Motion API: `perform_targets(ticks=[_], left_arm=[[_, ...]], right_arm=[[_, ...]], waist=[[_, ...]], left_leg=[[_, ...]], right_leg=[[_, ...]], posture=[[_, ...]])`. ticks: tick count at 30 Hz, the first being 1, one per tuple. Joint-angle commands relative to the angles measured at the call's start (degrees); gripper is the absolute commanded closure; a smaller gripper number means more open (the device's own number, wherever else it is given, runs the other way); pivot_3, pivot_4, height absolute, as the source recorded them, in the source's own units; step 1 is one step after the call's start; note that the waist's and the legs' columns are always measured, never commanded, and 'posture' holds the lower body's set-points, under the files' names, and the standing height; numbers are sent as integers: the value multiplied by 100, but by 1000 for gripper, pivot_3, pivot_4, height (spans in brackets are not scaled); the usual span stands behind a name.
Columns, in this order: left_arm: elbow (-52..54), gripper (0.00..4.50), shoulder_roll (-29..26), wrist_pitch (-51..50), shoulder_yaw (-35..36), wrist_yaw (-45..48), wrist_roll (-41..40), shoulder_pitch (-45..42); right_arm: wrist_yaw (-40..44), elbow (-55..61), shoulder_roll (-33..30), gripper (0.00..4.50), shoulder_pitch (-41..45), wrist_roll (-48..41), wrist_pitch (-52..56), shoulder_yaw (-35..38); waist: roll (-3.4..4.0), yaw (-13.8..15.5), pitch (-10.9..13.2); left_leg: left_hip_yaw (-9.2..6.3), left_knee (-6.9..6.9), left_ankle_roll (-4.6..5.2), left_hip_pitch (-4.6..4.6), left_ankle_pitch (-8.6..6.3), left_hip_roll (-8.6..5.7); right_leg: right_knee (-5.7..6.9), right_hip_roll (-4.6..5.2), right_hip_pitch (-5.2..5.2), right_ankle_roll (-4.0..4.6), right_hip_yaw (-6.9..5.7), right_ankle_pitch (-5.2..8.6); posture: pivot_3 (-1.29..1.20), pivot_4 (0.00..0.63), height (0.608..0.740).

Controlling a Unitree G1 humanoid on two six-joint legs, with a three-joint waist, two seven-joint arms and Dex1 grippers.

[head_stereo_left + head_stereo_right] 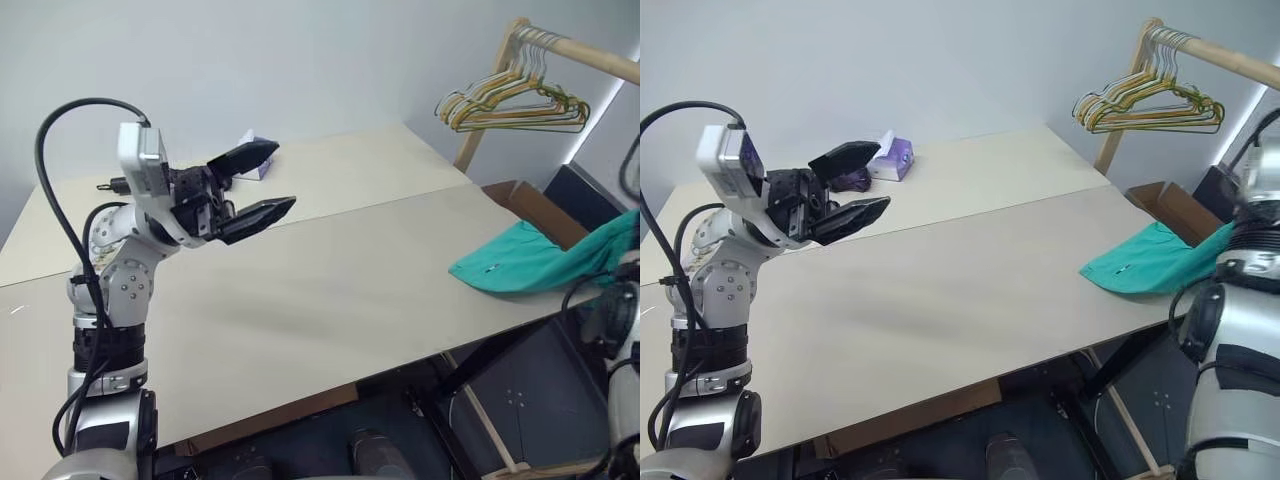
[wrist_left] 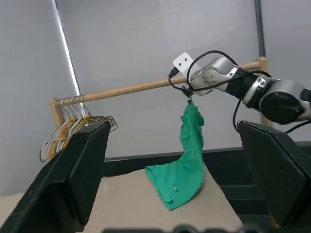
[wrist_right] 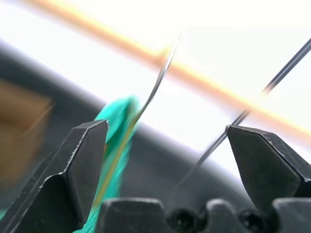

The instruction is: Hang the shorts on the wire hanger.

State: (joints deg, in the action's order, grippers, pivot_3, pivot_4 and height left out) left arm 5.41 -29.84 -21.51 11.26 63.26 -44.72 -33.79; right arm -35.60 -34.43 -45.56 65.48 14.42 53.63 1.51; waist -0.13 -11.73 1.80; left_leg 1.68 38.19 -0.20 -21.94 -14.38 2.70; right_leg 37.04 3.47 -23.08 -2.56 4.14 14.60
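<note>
The teal-green shorts [image 1: 520, 262] lie with one end on the table's far right corner. Their other end rises off the edge beside my right arm [image 1: 1250, 250]. In the left wrist view the shorts [image 2: 187, 160] hang in a long strip from just under my right hand. My right gripper [image 3: 167, 128] is open, its fingers [image 3: 85, 160] spread wide. Between them a thin curved wire [image 3: 163, 73], seemingly the wire hanger, runs down to the teal cloth [image 3: 116, 126] without touching either finger. My left gripper [image 1: 255, 185] is open and empty, held above the table's left side, far from the shorts.
A wooden rail [image 1: 590, 55] at the back right carries a bunch of yellow-green hangers [image 1: 515, 100]. A cardboard box [image 1: 535, 205] stands beyond the table's right edge. A small purple tissue box [image 1: 890, 158] sits at the back of the beige table [image 1: 330, 290].
</note>
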Motion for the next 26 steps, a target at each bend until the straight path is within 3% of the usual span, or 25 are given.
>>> perform_targets(ticks=[1, 7, 16, 22, 26], left_arm=[[-72, 0, -190, 108, 29, -48, 263, 119], [-158, 0, -574, 150, -20, -114, 808, 521], [401, 0, -1056, -4, -14, -663, 1378, 1533], [572, 0, -1112, -6, -67, -881, 1584, 1835], [548, 0, -1208, -302, -173, -1019, 1694, 1780]], right_arm=[[1220, 788, 63, 22, -333, 400, -845, -985], [3561, 2299, 305, 22, -1501, -424, -1445, -972], [6427, 3918, -358, 22, -3602, -788, -2804, -1495], [7566, 4382, -636, 22, -4137, -750, -3295, -1680], [7912, 4462, -534, 22, -4171, -730, -3052, -1682]], waist=[[-1, -24, -2], [-8, 35, -2], [-26, 709, 8], [-45, 1105, 13], [-64, 1214, 12]], left_leg=[[0, 0, 0, 0, 0, 0], [-13, 0, 0, 34, 0, 3], [-8, 1, 4, 32, -3, 2], [-2, 1, 4, 41, -3, 3], [1, 3, 3, 41, -3, 3]], right_leg=[[1, 0, -1, 0, 1, 0], [-1, -4, 35, -2, -12, 0], [-10, -1, 36, -3, -16, 0], [-5, -2, 36, -2, -18, 0], [-6, -3, 38, 0, -21, 1]], posture=[[-114, 0, 740], [-43, 0, 740], [81, 0, 740], [107, 0, 740], [120, 0, 740]])
